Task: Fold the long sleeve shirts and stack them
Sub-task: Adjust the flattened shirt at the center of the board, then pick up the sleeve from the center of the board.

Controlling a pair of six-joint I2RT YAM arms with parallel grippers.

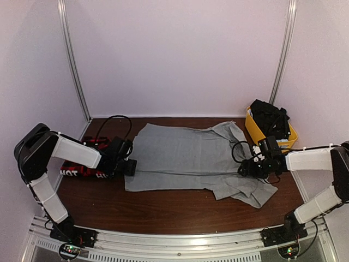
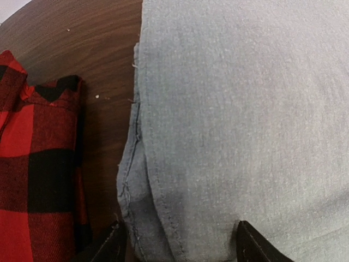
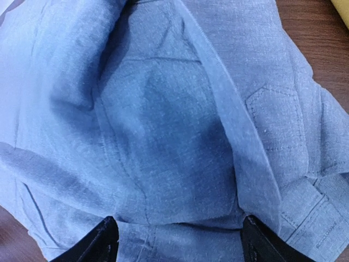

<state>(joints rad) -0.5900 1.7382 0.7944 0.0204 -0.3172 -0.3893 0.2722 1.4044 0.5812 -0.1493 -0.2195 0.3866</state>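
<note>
1. Two dark fingertips (image 2: 112,245) poke in at 6 o'clock of the left wrist view, spread wide; the left gripper (image 2: 180,248) is released, clamping nothing; the stitched hem of the grey shirt (image 2: 245,109) lies loose between the tips.
2. Moving outward; at 9 o'clock of that view the red-and-black plaid shirt (image 2: 38,164) lies folded, near the grey hem but apart from it; a strip of dark wooden table (image 2: 103,65) shows between them.
3. Over to the right wrist view; its fingertips (image 3: 101,243) sit at 6 o'clock, set just as wide; the right gripper (image 3: 180,240) is released above rumpled grey cloth; whether the tips touch the cloth, I cannot tell; a stitched pocket (image 3: 275,117) shows at 3 o'clock.
4. From above; the grey shirt fills the centre of the table, smooth toward 9 o'clock, bunched toward 4 o'clock; the left gripper sits at its 9 o'clock edge, the right at its 3 o'clock edge.
5. The plaid shirt lies at the table's 9 o'clock, partly under the left arm, white lettering along its near edge; a yellow bin (image 1: 252,128) stands at 2 o'clock, dark items (image 1: 271,117) heaped inside.
</note>
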